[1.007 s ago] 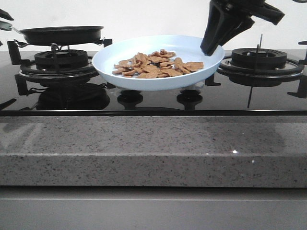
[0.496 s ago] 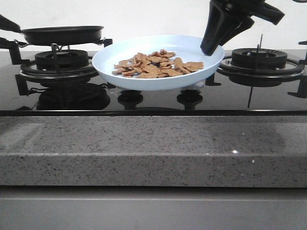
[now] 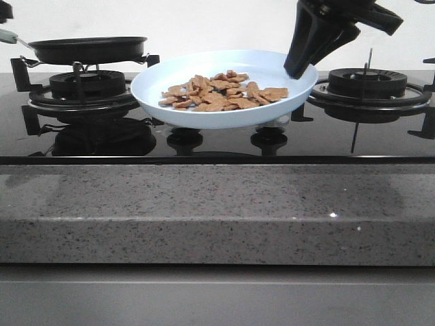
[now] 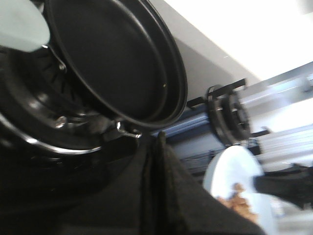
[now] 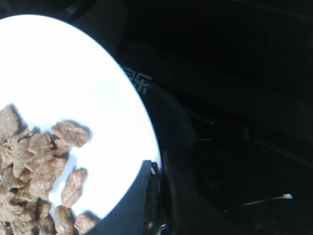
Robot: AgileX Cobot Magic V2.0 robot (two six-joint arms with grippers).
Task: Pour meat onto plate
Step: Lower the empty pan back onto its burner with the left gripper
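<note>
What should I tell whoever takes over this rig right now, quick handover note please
Right gripper: shut on the rim of the plate, holding it between the two burners.
Left gripper: shut with nothing in it, just beside the frying pan.
Meat: heaped on the plate; the pan sits level on the left burner, and its inside looks bare in the left wrist view.
Done: the pour, apparently.
Left: probably just setting the plate down and letting go.
</note>
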